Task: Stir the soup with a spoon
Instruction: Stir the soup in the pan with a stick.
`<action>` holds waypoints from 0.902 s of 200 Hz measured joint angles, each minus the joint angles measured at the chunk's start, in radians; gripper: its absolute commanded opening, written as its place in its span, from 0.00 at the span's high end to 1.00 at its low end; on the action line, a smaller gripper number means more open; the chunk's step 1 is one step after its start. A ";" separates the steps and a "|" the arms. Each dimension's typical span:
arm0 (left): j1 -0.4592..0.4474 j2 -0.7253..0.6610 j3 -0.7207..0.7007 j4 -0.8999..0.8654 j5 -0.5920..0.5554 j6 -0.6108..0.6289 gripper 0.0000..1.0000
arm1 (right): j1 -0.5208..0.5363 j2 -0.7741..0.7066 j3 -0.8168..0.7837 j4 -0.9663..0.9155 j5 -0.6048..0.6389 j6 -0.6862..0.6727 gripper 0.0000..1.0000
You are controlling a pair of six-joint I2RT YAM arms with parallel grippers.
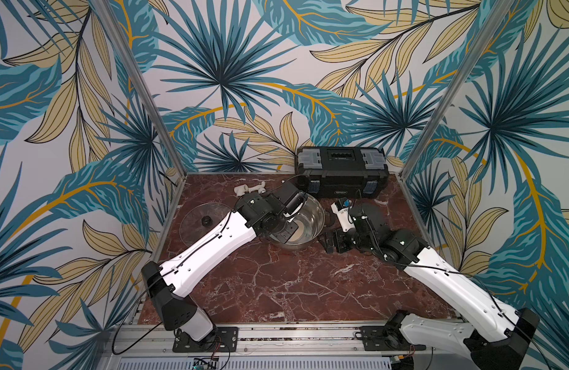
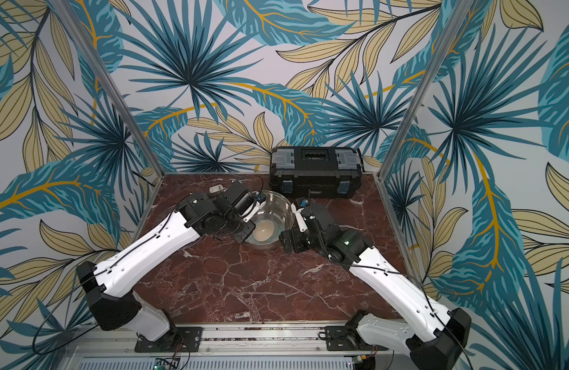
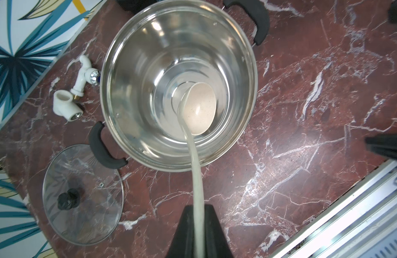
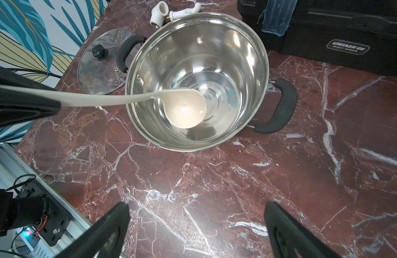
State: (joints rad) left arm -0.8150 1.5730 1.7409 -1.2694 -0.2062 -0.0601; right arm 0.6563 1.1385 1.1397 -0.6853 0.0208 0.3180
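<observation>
A steel pot (image 1: pixel 310 216) (image 2: pixel 278 208) with two black handles stands at the middle back of the marble table. The spoon (image 3: pixel 200 109) (image 4: pixel 185 110) is a cream ladle; its bowl sits low inside the pot (image 3: pixel 148 67) and its long handle rises over the near rim. My left gripper (image 3: pixel 198 206) (image 4: pixel 55 105) is shut on the upper end of that handle, above the pot's left side. To the right of the pot my right gripper (image 4: pixel 196 206) (image 1: pixel 332 242) hangs open over bare marble with nothing between its fingers. I cannot make out soup in the shiny pot.
A glass lid (image 1: pixel 203 221) (image 3: pixel 81 194) with a black knob lies flat left of the pot. White pipe fittings (image 1: pixel 249 189) (image 3: pixel 68 106) lie behind the lid. A black toolbox (image 1: pixel 340 173) (image 4: pixel 338 33) stands at the back. An aluminium rail (image 1: pixel 292 336) runs along the front edge.
</observation>
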 measured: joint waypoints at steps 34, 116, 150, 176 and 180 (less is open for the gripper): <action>0.014 -0.002 -0.009 -0.026 -0.103 0.011 1.00 | 0.000 0.001 0.006 0.000 -0.005 0.000 0.01; 0.027 0.046 -0.011 0.146 -0.188 0.076 1.00 | 0.000 0.001 0.009 0.000 -0.007 0.000 0.01; 0.016 0.046 -0.033 0.265 -0.108 0.079 1.00 | 0.000 0.001 0.013 0.001 -0.007 0.000 0.00; 0.004 0.048 -0.035 0.288 -0.034 0.078 1.00 | 0.000 0.003 0.014 0.001 -0.009 0.000 0.00; 0.004 0.048 -0.036 0.289 -0.022 0.078 1.00 | 0.000 0.006 0.015 0.001 -0.011 0.000 0.00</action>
State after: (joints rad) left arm -0.8112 1.6207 1.7050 -0.9802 -0.2283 0.0177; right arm 0.6567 1.1446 1.1545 -0.6846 0.0101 0.3183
